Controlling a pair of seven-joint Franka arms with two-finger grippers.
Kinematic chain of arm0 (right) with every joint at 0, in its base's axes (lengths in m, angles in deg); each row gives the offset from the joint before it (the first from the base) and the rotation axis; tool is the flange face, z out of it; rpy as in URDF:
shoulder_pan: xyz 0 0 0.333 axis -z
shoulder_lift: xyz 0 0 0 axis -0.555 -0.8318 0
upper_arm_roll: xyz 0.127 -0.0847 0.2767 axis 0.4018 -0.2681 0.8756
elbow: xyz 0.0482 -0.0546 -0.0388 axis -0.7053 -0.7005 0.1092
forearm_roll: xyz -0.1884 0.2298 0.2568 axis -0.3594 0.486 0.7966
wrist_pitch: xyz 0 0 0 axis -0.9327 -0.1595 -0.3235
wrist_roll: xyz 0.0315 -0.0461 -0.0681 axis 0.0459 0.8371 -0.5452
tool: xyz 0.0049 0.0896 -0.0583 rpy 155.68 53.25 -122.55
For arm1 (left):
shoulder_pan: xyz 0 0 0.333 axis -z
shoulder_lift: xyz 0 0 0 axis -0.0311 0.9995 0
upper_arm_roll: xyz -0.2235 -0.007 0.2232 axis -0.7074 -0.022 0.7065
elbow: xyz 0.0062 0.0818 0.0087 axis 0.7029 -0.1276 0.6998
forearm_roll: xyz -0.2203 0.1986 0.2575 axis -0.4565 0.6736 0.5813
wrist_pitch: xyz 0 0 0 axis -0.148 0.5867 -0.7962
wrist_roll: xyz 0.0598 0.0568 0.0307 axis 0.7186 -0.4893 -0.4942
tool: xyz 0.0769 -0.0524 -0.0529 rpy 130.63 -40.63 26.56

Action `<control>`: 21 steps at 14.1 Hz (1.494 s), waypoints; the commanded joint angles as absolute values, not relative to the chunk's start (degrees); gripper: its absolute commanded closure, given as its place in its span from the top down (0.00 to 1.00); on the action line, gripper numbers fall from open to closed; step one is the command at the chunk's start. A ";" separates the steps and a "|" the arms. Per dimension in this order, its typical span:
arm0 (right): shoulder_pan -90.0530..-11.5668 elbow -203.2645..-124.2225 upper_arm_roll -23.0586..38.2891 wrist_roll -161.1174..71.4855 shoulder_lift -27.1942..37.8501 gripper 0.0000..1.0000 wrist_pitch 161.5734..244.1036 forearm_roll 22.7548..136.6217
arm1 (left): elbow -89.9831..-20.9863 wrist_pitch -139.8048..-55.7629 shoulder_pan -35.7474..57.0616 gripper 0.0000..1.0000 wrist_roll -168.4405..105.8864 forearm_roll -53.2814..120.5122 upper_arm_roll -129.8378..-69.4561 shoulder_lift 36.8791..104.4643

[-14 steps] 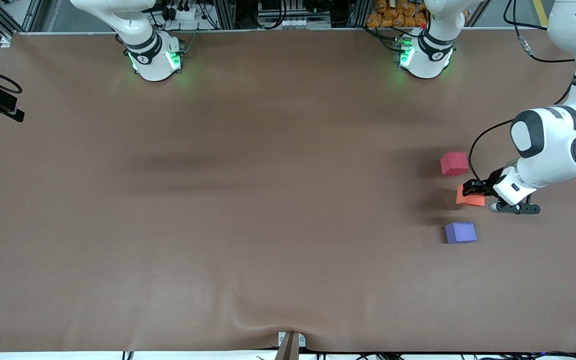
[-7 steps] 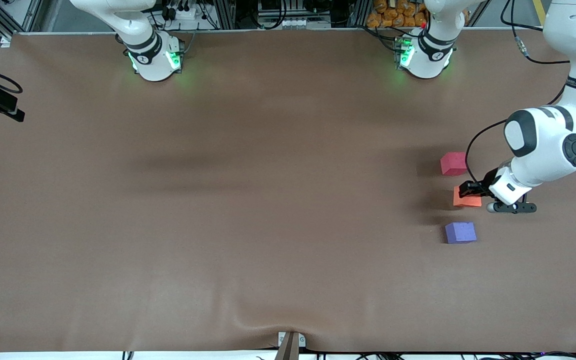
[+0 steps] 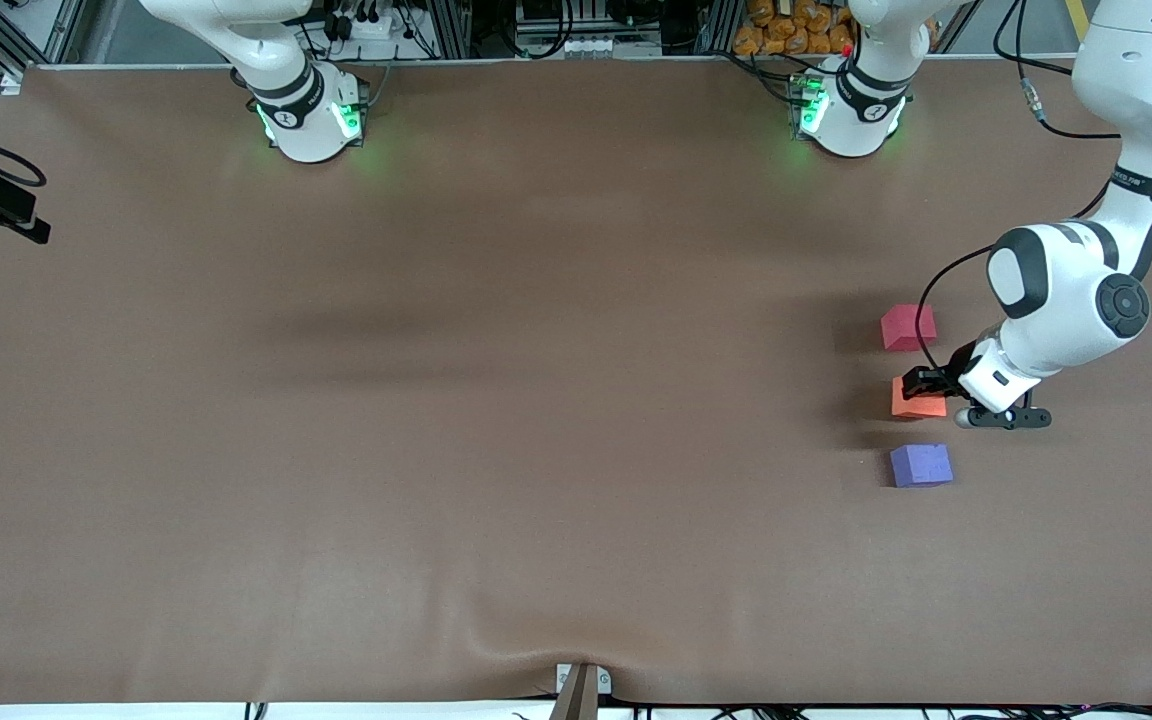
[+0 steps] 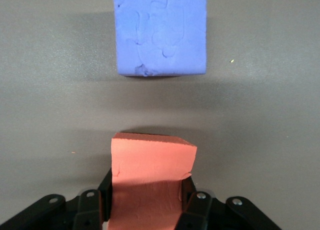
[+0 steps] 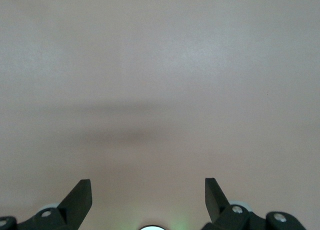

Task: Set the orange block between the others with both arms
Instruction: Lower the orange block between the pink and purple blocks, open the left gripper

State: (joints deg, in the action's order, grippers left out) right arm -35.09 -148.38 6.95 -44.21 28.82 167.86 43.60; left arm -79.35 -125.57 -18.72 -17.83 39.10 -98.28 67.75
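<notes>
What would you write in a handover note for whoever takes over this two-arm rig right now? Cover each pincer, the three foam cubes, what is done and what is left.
Left pincer: shut on the small bright orange foam cube, between the other two cubes.
Right pincer: open, holding nothing, over bare brown table; that arm waits.
Red-pink foam cube: farther from the front camera than the orange cube.
Purple-blue foam cube: nearer to it.
Done: orange cube gripped and brought between the others.
Left: release it and withdraw.

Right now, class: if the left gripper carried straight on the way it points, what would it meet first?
Probably the table; the left gripper, shut on the orange block, points down. The purple block lies apart.
</notes>
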 commanded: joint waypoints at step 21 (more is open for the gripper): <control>-35.21 -147.78 6.91 -44.00 28.97 1.00 167.11 43.11 | -79.79 -128.10 -17.46 1.00 -20.87 38.56 -98.55 67.99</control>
State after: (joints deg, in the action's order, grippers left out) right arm -35.09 -148.38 6.96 -44.21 28.82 167.85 43.60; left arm -79.43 -127.56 -17.06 -20.82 39.10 -98.37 68.90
